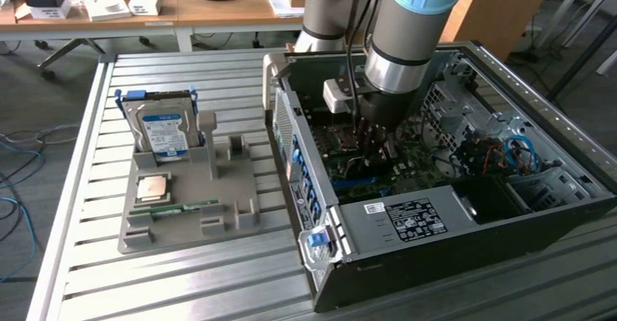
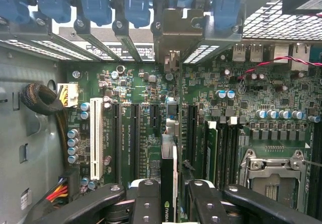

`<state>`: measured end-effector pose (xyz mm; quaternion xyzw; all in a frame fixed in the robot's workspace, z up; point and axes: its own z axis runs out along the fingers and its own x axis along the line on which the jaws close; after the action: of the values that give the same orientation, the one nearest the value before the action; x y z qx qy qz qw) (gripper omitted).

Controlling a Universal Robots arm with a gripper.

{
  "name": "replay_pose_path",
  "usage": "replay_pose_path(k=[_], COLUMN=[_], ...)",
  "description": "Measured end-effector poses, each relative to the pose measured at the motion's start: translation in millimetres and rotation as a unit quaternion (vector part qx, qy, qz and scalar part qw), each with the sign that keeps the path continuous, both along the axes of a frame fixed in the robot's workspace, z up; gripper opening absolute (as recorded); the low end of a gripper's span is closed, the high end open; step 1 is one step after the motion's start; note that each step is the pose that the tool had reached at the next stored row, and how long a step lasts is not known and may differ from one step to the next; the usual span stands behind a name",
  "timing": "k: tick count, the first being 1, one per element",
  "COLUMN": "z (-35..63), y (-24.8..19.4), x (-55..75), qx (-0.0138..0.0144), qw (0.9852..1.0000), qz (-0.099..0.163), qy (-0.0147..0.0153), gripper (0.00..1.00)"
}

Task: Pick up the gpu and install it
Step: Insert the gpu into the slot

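One gpu (image 2: 168, 183), edge-on between the gripper (image 2: 168, 196) fingers, which are clamped on its flat faces, hangs over the motherboard (image 2: 126, 83) slots at 12 o'clock; judged light, stiff and fragile, best held by the board's upper edge, off the contacts.

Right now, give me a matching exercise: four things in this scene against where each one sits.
Things:
1. gpu
2. hard drive
3. memory stick
4. tool

Places:
A. lying flat on the grey holder, near its front
B. inside the open computer case, above the motherboard
C. upright in the grey holder's rear slot
D. on edge between the tool's fingers

Pairs: 1-D, 2-C, 3-A, 4-B
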<state>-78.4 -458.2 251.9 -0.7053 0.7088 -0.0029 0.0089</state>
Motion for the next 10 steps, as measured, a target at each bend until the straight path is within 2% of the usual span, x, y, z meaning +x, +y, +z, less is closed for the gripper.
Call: replay_pose_path(k=[10], z=[-0.9], y=[0.0], x=[0.0], qx=[0.0000], qw=[1.0000], qz=[0.000], qy=[0.0000], gripper=[0.26])
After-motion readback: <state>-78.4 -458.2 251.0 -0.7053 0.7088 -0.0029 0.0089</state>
